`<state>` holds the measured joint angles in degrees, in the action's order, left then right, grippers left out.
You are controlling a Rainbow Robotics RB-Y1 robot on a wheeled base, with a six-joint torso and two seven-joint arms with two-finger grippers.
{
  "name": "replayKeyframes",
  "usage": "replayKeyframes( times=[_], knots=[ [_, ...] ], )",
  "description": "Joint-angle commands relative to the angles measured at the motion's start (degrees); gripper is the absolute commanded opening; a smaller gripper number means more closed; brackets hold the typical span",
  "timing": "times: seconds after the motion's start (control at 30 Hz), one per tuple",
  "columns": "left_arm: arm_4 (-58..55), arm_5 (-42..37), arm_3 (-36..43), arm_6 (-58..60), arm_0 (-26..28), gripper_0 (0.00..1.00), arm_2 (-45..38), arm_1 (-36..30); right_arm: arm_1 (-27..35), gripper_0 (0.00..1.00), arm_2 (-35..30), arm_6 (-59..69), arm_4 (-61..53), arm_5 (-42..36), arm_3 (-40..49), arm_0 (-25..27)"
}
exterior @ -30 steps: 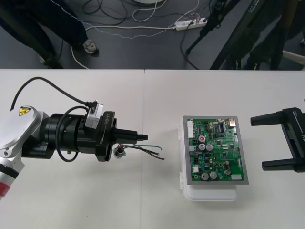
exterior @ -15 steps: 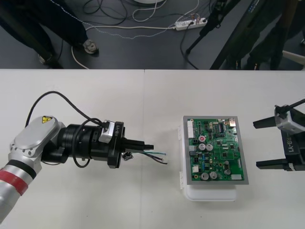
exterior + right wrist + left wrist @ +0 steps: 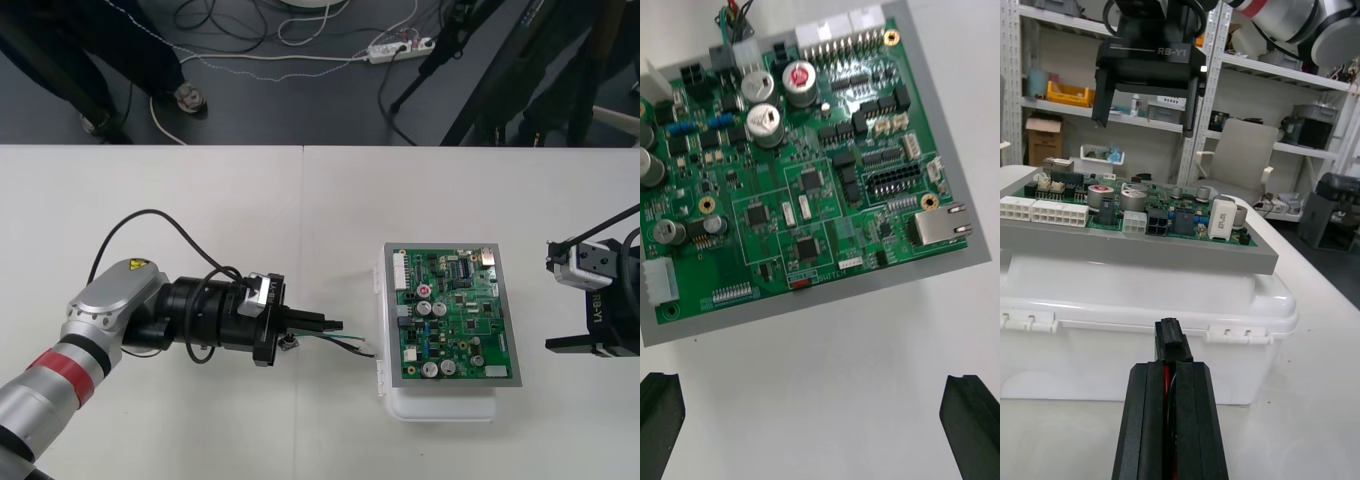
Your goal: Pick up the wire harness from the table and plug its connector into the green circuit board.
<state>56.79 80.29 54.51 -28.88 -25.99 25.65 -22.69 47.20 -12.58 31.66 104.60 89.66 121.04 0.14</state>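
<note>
Just left of the green circuit board (image 3: 455, 315), the left gripper (image 3: 328, 323) is clenched on the wire harness (image 3: 350, 344) — its black plug (image 3: 1168, 337) juts from the fingertips toward the board's white base (image 3: 1150, 300), not yet in the board. Right of the board, the right gripper (image 3: 816, 427) hangs with fingers spread wide — grasping nothing.

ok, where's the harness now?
Front view: the wire harness is clamped in the left gripper, left of the green circuit board, wire ends nearly at the left edge of its white base. Not plugged in.
</note>
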Motion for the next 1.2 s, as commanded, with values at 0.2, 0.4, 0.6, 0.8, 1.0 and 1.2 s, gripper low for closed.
replayKeyframes(
  times=[0.2,0.4,0.6,0.8,1.0,1.2],
  knots=[
    [-0.10,2.68,-2.65,-5.75,-4.42,0.00,1.51,3.79,3.25,1.00,7.13,0.77,9.57,0.34,1.48,-1.11],
    [-0.10,2.41,-2.65,-5.84,-5.39,0.00,1.51,4.32,3.16,1.00,11.17,0.16,15.81,0.34,2.27,-3.04],
    [-0.10,1.89,-2.65,-5.84,-5.92,0.00,1.51,5.28,2.54,1.00,15.57,-0.72,21.08,0.34,2.27,-5.15],
    [-0.10,0.83,-2.65,-5.58,-6.18,0.00,1.77,6.25,0.87,1.00,16.18,-3.27,22.75,0.34,2.19,-6.12],
    [-0.19,0.04,-2.65,-5.49,-6.36,0.00,2.30,6.87,-0.01,1.00,16.54,-7.40,23.45,0.34,2.19,-6.20],
    [-0.63,-0.75,-2.65,-5.49,-6.36,0.00,2.91,7.66,-0.62,1.00,19.88,-6.52,24.95,0.34,2.10,-6.20]
  ],
)
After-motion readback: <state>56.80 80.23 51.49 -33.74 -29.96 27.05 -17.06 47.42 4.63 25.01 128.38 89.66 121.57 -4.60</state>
